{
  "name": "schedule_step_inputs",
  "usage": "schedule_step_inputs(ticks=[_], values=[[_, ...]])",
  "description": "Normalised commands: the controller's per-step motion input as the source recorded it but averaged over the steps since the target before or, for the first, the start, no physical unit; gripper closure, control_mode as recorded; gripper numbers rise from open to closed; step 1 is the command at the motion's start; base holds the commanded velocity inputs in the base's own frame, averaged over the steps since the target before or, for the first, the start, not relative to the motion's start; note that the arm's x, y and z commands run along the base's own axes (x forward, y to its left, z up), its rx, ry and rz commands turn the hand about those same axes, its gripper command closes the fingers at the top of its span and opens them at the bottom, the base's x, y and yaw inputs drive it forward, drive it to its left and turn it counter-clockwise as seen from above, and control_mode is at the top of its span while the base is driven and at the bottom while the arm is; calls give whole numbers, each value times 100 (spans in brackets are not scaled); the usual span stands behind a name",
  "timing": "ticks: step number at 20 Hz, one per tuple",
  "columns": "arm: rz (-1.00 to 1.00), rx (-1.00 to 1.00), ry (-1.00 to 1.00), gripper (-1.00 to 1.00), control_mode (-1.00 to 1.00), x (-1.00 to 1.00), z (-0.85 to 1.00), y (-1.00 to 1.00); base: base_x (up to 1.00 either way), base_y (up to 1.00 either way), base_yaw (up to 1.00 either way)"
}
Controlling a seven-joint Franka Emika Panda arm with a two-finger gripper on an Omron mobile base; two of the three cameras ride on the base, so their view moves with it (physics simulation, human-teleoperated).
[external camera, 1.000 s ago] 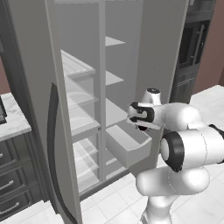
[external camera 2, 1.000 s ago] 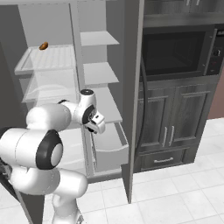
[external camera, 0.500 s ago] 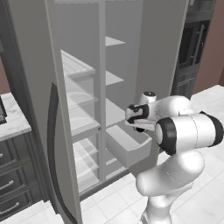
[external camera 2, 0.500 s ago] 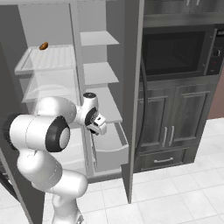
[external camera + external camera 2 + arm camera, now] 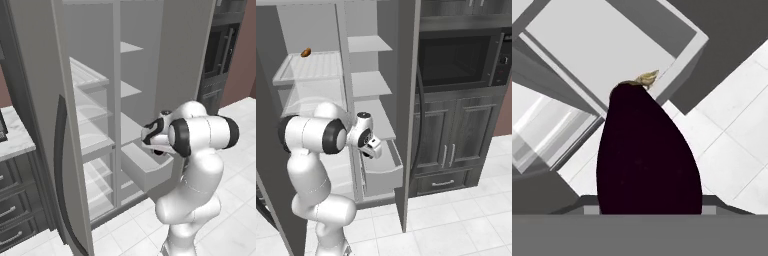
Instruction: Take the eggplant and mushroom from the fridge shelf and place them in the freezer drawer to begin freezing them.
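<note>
The eggplant (image 5: 647, 155), dark purple with a dry tan stem tip, is held in my gripper (image 5: 158, 148), which is shut on it just above the open freezer drawer (image 5: 149, 176). In the hand view the eggplant hangs in front of the drawer's light grey inside (image 5: 602, 45) and hides my fingertips. From the right base view my gripper (image 5: 374, 148) sits over the drawer's left rear part (image 5: 381, 175). The mushroom (image 5: 306, 52), a small tan-brown lump, lies on the top left fridge shelf, far above the gripper.
The fridge doors stand open, one on my left (image 5: 60, 150) and one on my right (image 5: 406, 125). Solid shelves (image 5: 368, 82) stack above the drawer. Dark cabinets (image 5: 451, 150) and a microwave (image 5: 458, 60) stand to the right. White tiled floor (image 5: 235, 170) lies below.
The hand with the eggplant has sunk a little toward the drawer. The arm's elbow has swung round in front of the cameras.
</note>
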Motion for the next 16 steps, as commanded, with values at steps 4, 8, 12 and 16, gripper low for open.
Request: schedule_step_inputs(ticks=[4, 8, 12, 16], values=[[0, 0, 0, 100, -100, 28, -35, -8, 0, 0, 0], [0, 0, 0, 100, -100, 30, -32, -8, 0, 0, 0], [0, -1, 0, 100, -100, 37, -31, -11, 0, 0, 0], [0, -1, 0, 100, -100, 37, -32, -11, 0, 0, 0]])
